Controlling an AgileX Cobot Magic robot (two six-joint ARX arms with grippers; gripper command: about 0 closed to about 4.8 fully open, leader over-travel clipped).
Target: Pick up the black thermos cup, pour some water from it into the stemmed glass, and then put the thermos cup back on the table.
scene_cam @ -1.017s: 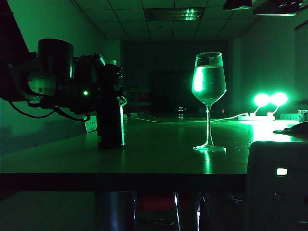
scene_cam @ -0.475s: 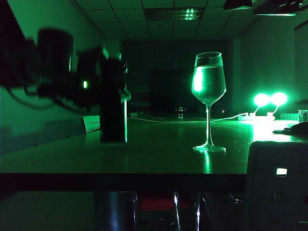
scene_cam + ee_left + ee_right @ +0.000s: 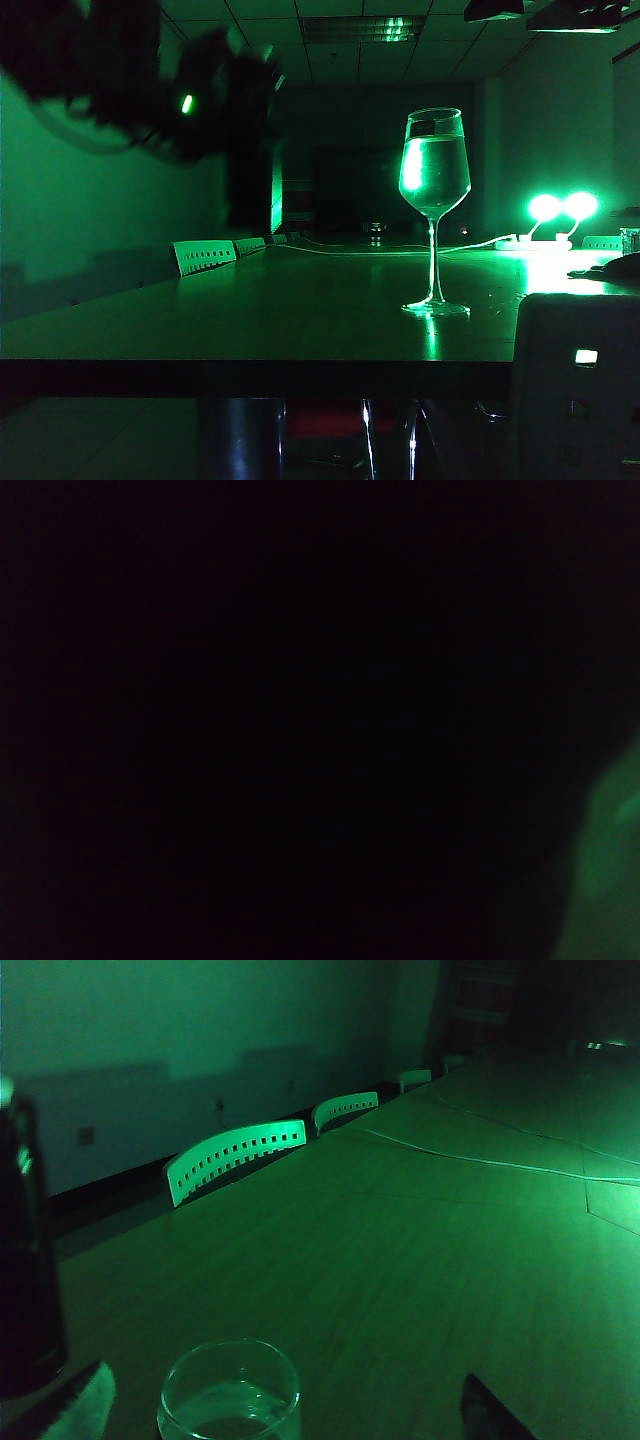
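- The black thermos cup point(image 3: 255, 180) hangs upright above the table point(image 3: 300, 330), clear of its top, at about nine o'clock from the bowl of the wine glass point(image 3: 433, 165) and well apart from it.
- The right gripper point(image 3: 280, 1415) waits nearest, its jaws spread wide. In its wrist view the rim of the glass shows between the fingertips point(image 3: 80, 1405), not touched by them.
- The glass stands on its foot in the middle of the table, already holding water to well above half.
- The left gripper point(image 3: 232, 105) is a dark blur around the upper half of the cup, at eleven o'clock in the exterior view. It is closed on the cup and carries it. Its own wrist view is almost black and adds nothing.
- To pour well, I judge the cup should travel toward three o'clock, stay upright until its spout is over the rim, then tip slowly and only a little, since little room is left.
- Pale chairs point(image 3: 205, 255) line the left edge.
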